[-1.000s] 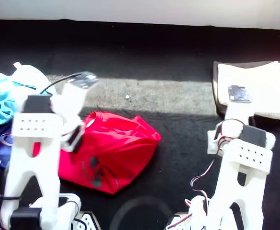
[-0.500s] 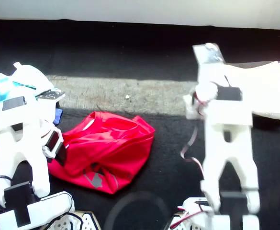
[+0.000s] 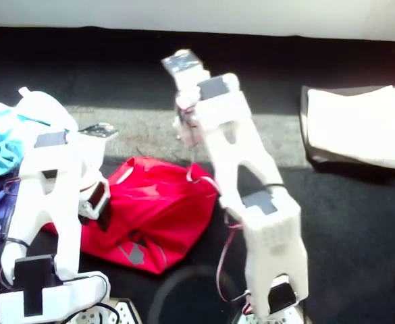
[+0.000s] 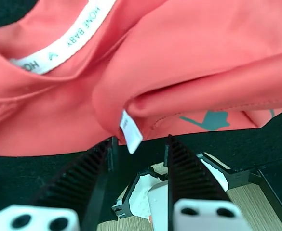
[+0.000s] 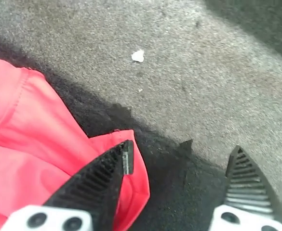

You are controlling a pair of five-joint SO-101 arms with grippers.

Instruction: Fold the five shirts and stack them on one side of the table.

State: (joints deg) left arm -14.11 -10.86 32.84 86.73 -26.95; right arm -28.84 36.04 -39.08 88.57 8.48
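Near left: left pincer (image 4: 141, 139) spread, gripping nothing, tips at the near-left fold of the crumpled red cotton shirt (image 3: 150, 216), itself left of centre on the dark counter (image 3: 359, 223). Farther right: right pincer (image 5: 181, 149) spread wide, empty, straddling the shirt's far-right corner. Likely calls for clamping both ends.

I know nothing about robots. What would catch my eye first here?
A crumpled red shirt lies in the middle of the black table. The right gripper hangs open at its far corner, the left gripper open at its left edge. A folded white shirt lies at far right.
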